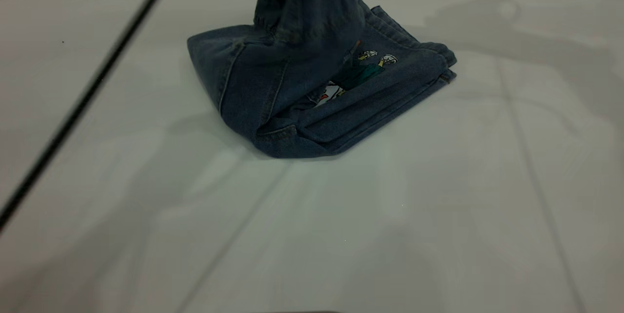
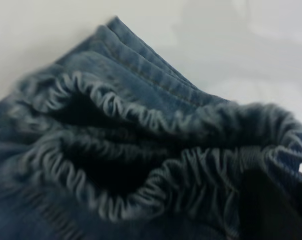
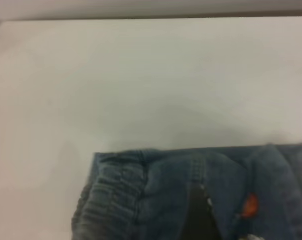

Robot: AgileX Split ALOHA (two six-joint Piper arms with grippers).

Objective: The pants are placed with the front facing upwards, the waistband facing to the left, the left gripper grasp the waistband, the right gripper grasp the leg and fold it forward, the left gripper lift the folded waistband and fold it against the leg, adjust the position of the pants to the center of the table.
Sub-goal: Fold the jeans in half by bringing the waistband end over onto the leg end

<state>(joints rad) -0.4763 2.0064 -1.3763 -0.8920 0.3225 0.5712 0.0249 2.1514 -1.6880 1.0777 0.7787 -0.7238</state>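
From outside, the pants (image 1: 321, 93) are lying half folded on the surface (image 1: 438, 215), waistband end rising out of frame; my claws are hiding.

My left wrist camera is showing the waistband (image 2: 156, 195) bunching right below my left claw; grip unclear. It may be slipping, collapsing the fold.

My right wrist is seeing denim nearby.

Dim and grey-green in the exterior view, with soft broad shadows pooled across the table (image 1: 438, 215) and a blurred dark cable (image 1: 87, 98) slanting out of focus at the left. Smeared by motion blur in the left wrist view, the gathered waistband (image 2: 156, 150) soft-edged against pale glare beyond. Hazy and low in contrast in the right wrist view, denim (image 3: 201, 195) unsharp
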